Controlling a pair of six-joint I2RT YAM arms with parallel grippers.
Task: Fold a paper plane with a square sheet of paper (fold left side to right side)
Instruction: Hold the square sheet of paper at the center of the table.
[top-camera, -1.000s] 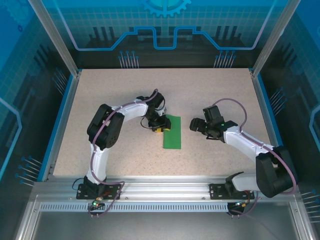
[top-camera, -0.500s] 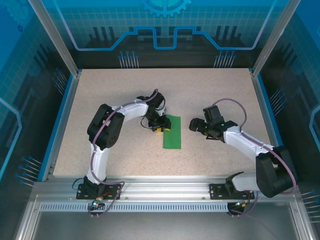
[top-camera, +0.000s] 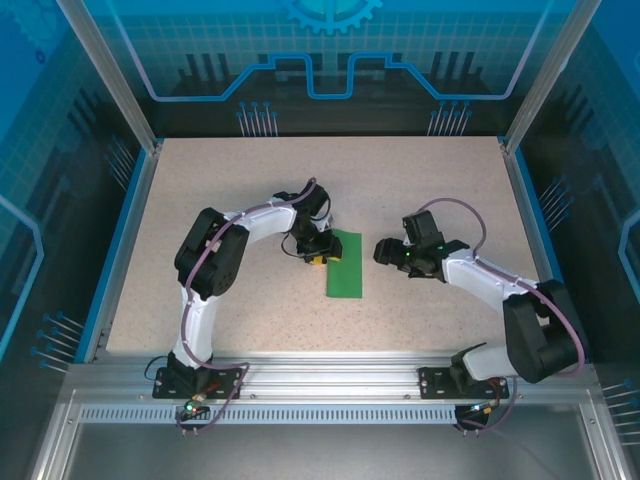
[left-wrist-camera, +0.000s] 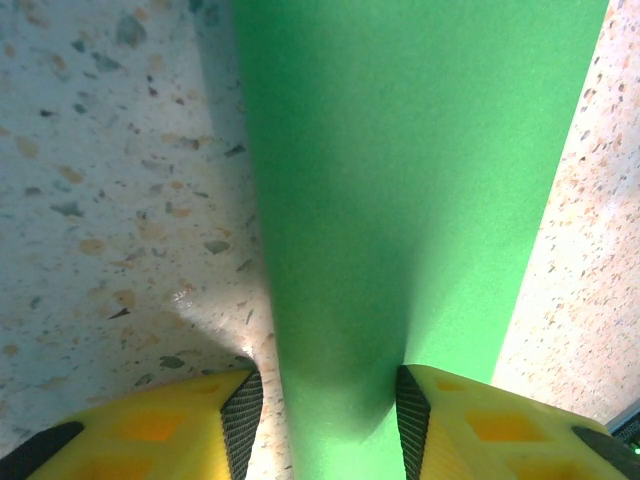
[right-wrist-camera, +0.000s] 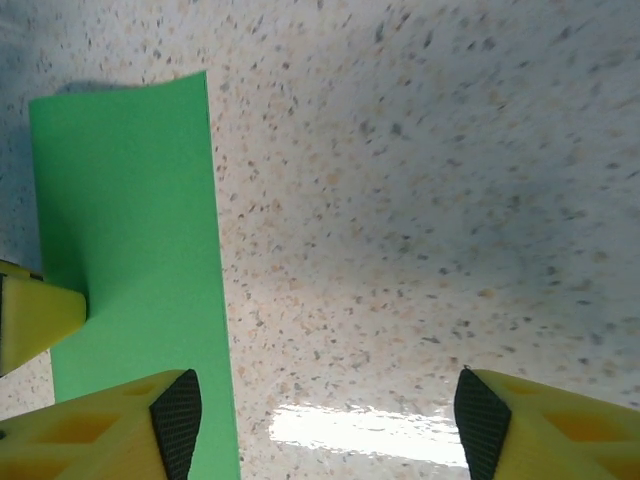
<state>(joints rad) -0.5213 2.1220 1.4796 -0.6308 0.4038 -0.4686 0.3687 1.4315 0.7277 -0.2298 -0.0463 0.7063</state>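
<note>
From above, you had the square sheet of paper (top-camera: 344, 265) lying on the table (top-camera: 430, 180) as a narrow green strip running away from the arms, a little left of the middle. Your left gripper (top-camera: 318, 252) sat about midway along its left edge. In the left wrist view its 2 yellow fingers (left-wrist-camera: 180, 420) stood part-way apart with the green running between them. The left pad was against the strip's edge and the right finger was over it, and a shadow lay on the table along that left edge. Clamped or merely straddling, you could not tell. Your right gripper (top-camera: 384, 250) hung just beside the strip's right edge, jaws spread wide around bare table. In the right wrist view 1 finger (right-wrist-camera: 120, 420) overlapped the green's near edge; whether it touched was unclear.
</note>
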